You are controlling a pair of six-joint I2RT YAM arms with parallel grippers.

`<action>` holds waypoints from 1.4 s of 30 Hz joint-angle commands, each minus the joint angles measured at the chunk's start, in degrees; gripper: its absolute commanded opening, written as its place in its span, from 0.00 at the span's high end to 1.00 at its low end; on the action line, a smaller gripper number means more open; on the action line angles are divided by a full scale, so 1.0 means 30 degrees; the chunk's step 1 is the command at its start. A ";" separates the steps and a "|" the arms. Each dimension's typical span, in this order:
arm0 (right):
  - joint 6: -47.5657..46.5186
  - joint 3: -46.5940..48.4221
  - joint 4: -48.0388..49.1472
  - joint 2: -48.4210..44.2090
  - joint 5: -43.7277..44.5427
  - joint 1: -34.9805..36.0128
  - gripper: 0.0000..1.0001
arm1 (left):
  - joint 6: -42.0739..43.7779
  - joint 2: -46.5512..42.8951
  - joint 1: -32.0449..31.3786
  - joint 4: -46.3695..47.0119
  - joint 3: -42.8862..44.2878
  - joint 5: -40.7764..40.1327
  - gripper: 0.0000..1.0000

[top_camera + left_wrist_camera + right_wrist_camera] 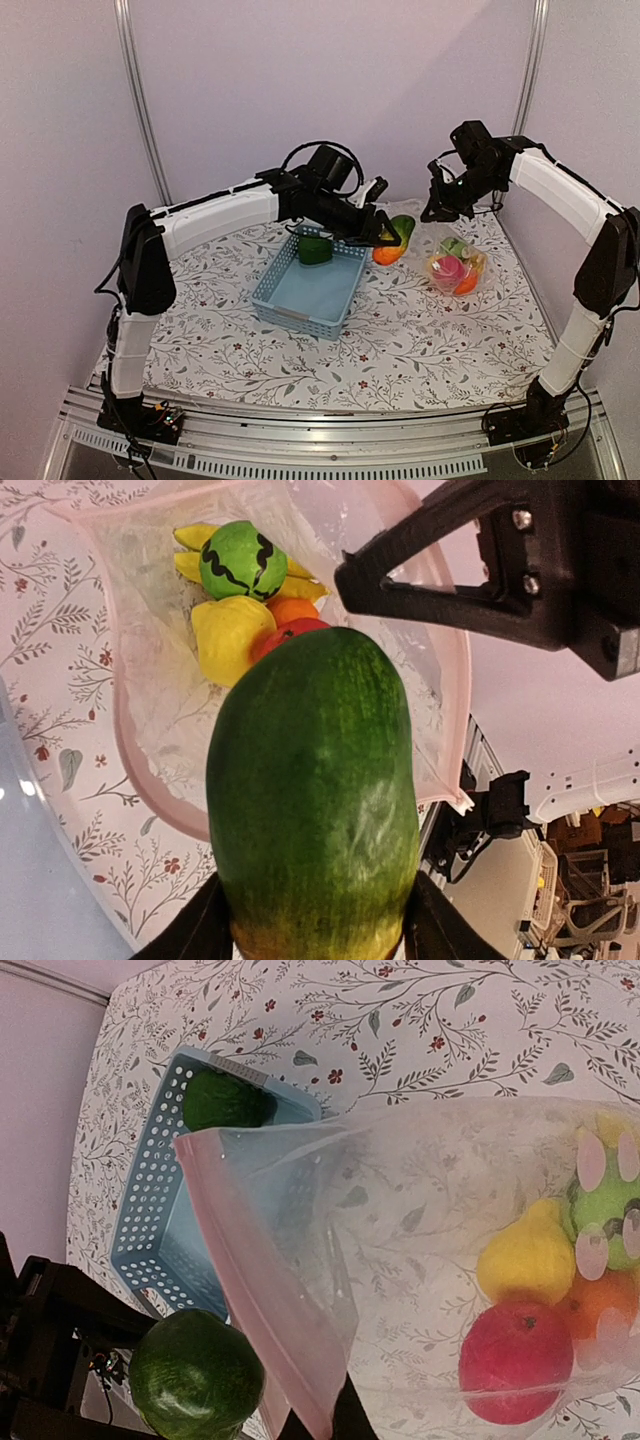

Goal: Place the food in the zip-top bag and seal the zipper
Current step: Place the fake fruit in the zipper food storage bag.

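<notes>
Food is lying mostly inside the zip-top bag [420,1220] already: we are seeing the striped melon [240,560], the banana [195,535], the orange [292,610] and the red apple [515,1360] resting together at its closed end, on the right side of the table [420,350]. One mango [312,790] is hanging in the air just in front of the bag's mouth. The left gripper [385,238] is clamping it at the orange end, one finger on each side. The right gripper [438,208] is, as we are judging it, pinching the upper lip of the mouth and lifting it (its fingers are mostly hidden in its own view). The pinkish zipper [265,1290] is standing apart in a wide loop. A green pepper [225,1100] is sitting in the blue basket [300,300], well apart from the bag.

We are expecting trouble in a few places. The mango is glossy and gripped only at one end, so it may be slipping out before it is passing the lip. If it is catching the lower lip, it may be pushing the floppy bag away or pulling the thin film out of the right pincer, and then the mouth is collapsing. The two grippers are also working very near each other, so a careless approach is risking a collision.
</notes>
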 commanded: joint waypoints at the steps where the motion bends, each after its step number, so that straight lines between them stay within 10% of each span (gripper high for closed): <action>1: -0.0053 0.0246 -0.0053 -0.0465 -0.0417 0.0321 1.00 | -0.1773 0.1103 0.0228 0.0743 0.1285 0.0962 0.69; 23: 0.0767 -0.1491 0.0760 -0.1813 -0.0498 0.0884 1.00 | -0.8491 0.4701 0.1405 0.3393 0.4409 0.2209 0.63; 34: 0.1277 -0.1805 0.1624 -0.1652 -0.1278 0.0884 1.00 | -0.7769 0.4424 0.1311 0.3234 0.4711 0.2142 0.35; 38: 0.1387 -0.1803 0.1765 -0.1455 -0.1706 0.0885 1.00 | -0.7077 0.4050 0.1357 0.3388 0.4690 0.2142 0.02; 42: 0.1615 -0.1710 0.1986 -0.1273 -0.2059 0.0855 1.00 | -0.6650 0.3575 0.1465 0.3477 0.4689 0.2169 0.00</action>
